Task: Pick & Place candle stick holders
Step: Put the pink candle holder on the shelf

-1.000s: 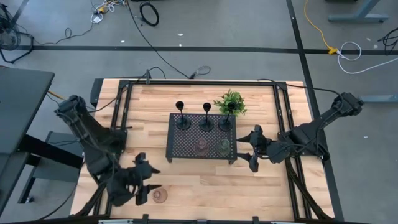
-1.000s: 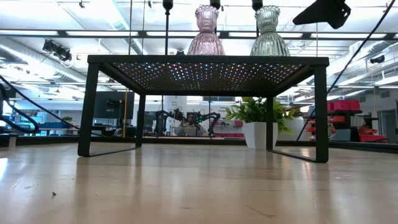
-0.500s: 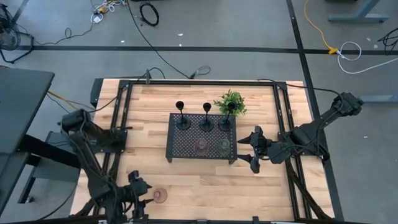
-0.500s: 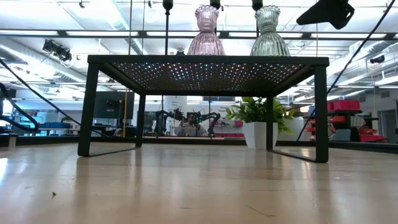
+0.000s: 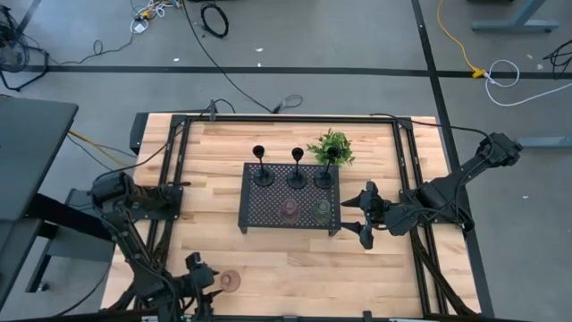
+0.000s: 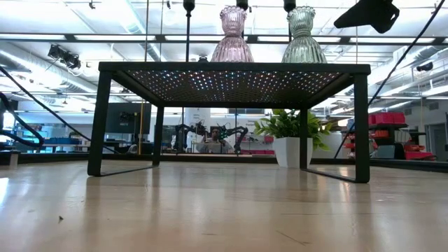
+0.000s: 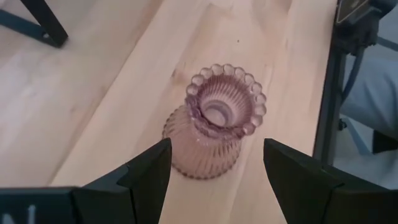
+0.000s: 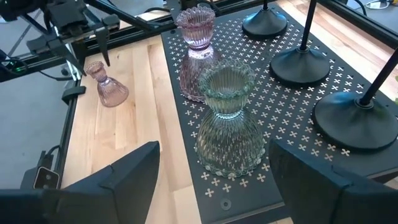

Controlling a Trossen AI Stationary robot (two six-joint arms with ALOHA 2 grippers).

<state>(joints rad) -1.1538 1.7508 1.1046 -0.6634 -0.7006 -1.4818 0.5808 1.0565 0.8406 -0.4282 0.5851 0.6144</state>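
Wooden bench (image 5: 295, 259) carries the black tray (image 5: 268, 215); five candle stick holders (image 5: 297, 179) already stand on it; last pink holder (image 7: 214, 121) sits near the bench's front-left corner; left gripper (image 7: 214, 177) open just left of it, nothing gripped; right gripper (image 8: 211, 177) open, idle beside the tray's right edge; one pick-and-place left.

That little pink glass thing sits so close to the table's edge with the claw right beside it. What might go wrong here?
Two risks, as I judge it. The left gripper is open, with the pink holder standing upright just ahead of its fingers; closing off-centre might tip it, and it stands near the table edge. On the black tray, the other pink holder and the green holder stand close together, so placing a third there might knock one.
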